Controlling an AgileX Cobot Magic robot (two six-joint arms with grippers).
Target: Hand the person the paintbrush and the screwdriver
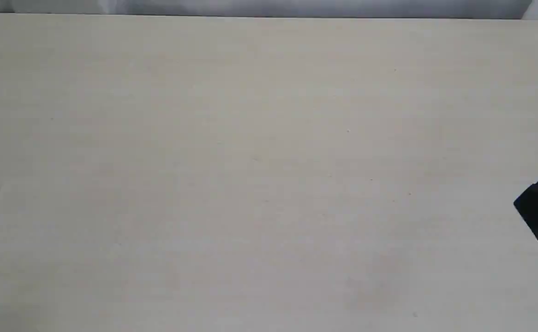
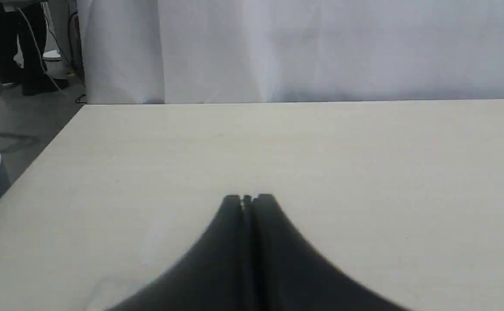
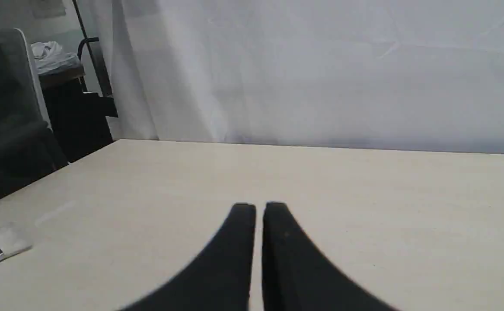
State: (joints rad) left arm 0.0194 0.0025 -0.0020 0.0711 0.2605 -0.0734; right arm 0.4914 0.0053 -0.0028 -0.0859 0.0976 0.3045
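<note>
The table (image 1: 269, 138) has a pale, matt, smooth top with faint specks. Behind it hangs white cloth (image 2: 321, 47), soft and creased. The left gripper (image 2: 247, 199) and the right gripper (image 3: 259, 208) look like matt black plastic.

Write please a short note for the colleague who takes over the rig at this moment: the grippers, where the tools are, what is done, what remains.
Left gripper: shut, holding nothing, above the table.
Right gripper: shut but for a thin slit, holding nothing.
Paintbrush, screwdriver, person's hand: in none of the views.
Done: cannot tell; perhaps both tools are already handed over, or they are not laid out yet.
Left: find the tools before any move.
</note>
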